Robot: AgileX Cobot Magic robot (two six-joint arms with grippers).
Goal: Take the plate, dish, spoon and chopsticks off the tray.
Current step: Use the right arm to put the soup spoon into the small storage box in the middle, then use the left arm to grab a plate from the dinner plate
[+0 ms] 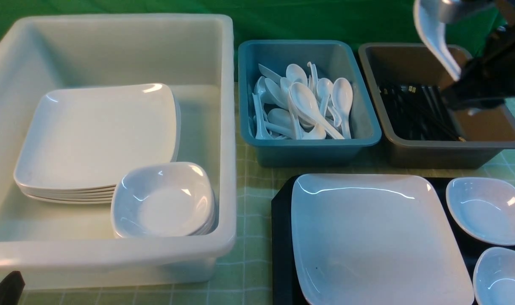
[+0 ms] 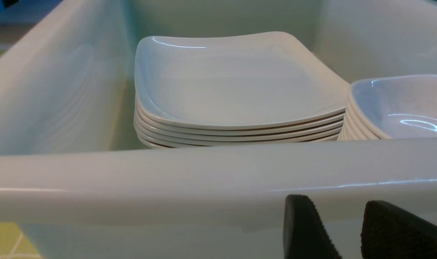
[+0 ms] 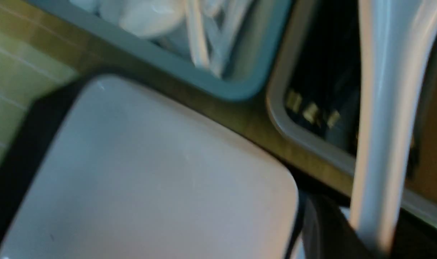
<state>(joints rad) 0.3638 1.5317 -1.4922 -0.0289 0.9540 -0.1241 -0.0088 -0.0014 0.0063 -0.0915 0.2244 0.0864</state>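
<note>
Your left jaws stand apart with nothing between them. Their black ribbed pads [image 2: 304, 230] sit low, just short of the near wall of the big white tub [image 2: 204, 180]. Past that wall, straight ahead of the jaws, a stack of large white plates [image 2: 236, 90] lies inside the tub. A stack of small deep bowls [image 2: 401, 108] is touching it on the jaws' right.

Between your two pairs of jaws, on the green checked bench [image 1: 249, 262], a teal tub [image 1: 308, 148] holds a heap of loose white spoons [image 1: 304, 101].

Your right jaws are raised high and clamped on the handle of the spoon [image 1: 437, 38], which rises from them with its bowl uppermost. Beneath and just ahead of these jaws a grey-brown tub [image 1: 452, 150] holds the black chopsticks [image 1: 414, 112], their gold bands showing.

Below the right jaws, on their near side, sits the black tray [image 1: 280, 237]. The plate [image 1: 376, 241] lies flat on it and covers most of it, and the right wrist view shows its corner close under the held spoon. Two small dishes [image 1: 486, 209] rest on the tray to the plate's right, one nearer you than the other.
</note>
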